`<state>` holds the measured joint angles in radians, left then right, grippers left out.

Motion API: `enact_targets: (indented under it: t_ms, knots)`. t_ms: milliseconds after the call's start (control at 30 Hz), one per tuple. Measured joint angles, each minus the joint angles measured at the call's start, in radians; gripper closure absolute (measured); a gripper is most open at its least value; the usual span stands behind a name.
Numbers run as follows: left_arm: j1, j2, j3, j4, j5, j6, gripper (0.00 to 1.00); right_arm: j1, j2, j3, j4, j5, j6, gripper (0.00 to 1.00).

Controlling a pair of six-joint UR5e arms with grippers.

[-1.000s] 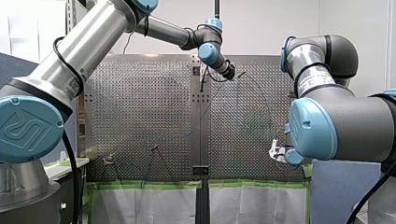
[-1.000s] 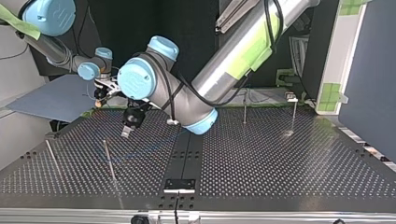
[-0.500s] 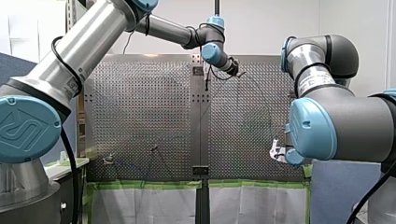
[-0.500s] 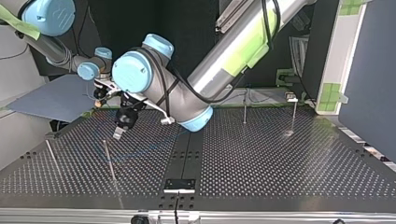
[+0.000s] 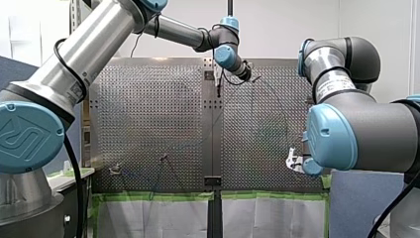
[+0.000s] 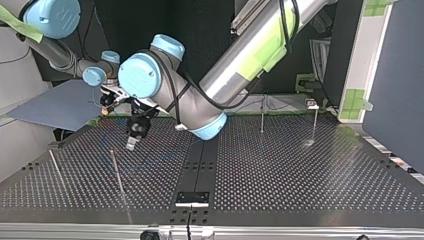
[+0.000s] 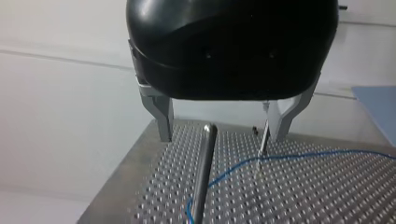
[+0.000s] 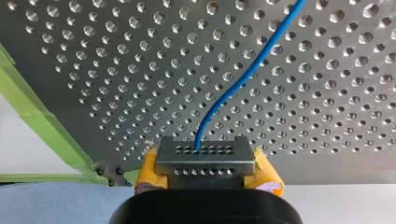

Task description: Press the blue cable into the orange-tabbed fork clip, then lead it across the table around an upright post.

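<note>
The blue cable [image 8: 243, 77] runs out from my right gripper [image 8: 204, 150], whose yellow-padded jaws are shut on its end near the table's green-taped edge. In the top view that gripper [image 6: 107, 102] is at the far left edge. The cable [image 7: 285, 157] lies in a curve across the perforated plate and passes the foot of an upright post [image 7: 204, 177]. My left gripper [image 7: 217, 128] hovers open beside this post, metal fingers [image 7: 161, 116] spread, nothing between them. In the top view it [image 6: 132, 142] hangs just behind the post [image 6: 117, 172].
Further thin posts stand at the top view's left [image 6: 56, 169] and far right [image 6: 262, 120], [image 6: 315, 121]. A small fixture [image 5: 115, 170] sits at the front view's lower left. Green tape [image 8: 32, 112] marks the table's edge by my right gripper.
My left wrist has turned, and its gripper has shifted a little toward the top view's left and settled beside the post. My right arm has not moved.
</note>
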<state>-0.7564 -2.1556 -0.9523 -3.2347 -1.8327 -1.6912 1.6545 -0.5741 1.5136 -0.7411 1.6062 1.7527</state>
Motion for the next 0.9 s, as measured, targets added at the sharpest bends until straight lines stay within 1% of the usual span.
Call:
enact_targets:
  t_ms: [167,367,567,900]
  knots:
    - [0.000,0.000,0.000,-0.008,-0.055,-0.011,0.00,0.000,0.000,0.000,0.000,0.000,0.001,1.00]
    - [0.000,0.000,0.000,-0.011,-0.106,-0.024,0.00,0.000,0.000,0.000,0.000,0.000,0.001,1.00]
    - [0.000,0.000,0.000,-0.013,-0.126,-0.025,0.00,0.000,0.000,0.000,0.000,0.001,0.001,1.00]
    - [0.000,0.001,0.000,-0.013,-0.128,-0.024,0.00,0.000,0.001,0.000,0.000,0.000,0.000,1.00]
